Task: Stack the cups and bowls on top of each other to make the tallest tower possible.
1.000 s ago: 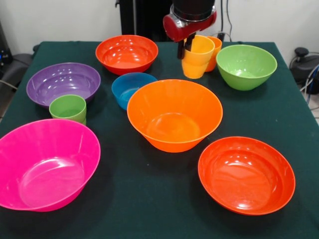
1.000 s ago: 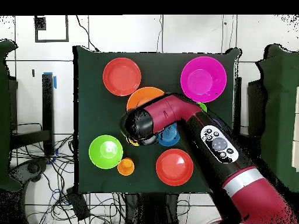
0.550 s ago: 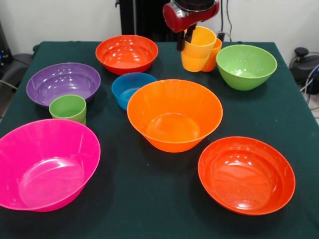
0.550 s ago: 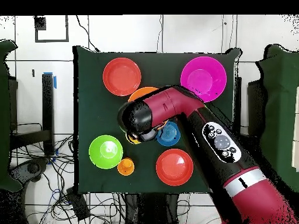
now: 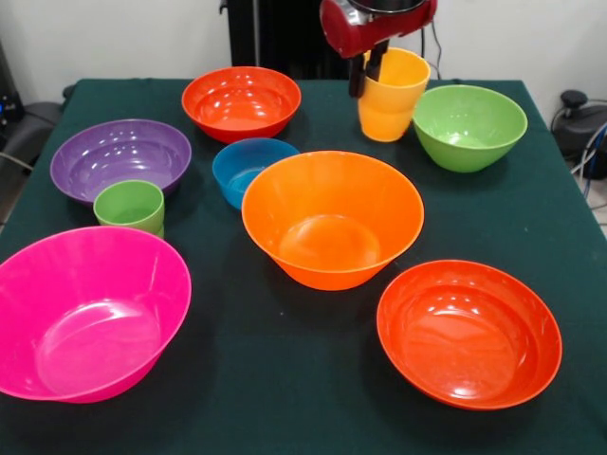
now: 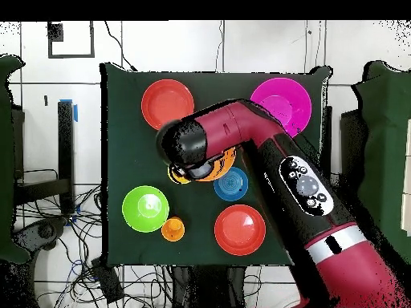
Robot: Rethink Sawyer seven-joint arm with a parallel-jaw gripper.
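My pincer (image 5: pixel 372 71) is clamped on the yellow cup's (image 5: pixel 390 96) rim and has lifted it off the worktop (image 5: pixel 285 379). The orange cup is probably hidden behind it. Next comes the placing, so the tower hasn't started.

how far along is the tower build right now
Nothing looks stacked yet: the large light orange bowl is empty, and the pink, purple, blue, lime green and both red-orange bowls sit apart on the table. In hand: the gripper holds the yellow cup in the air. Left: placing it, then the green cup, the orange cup and all the bowls.
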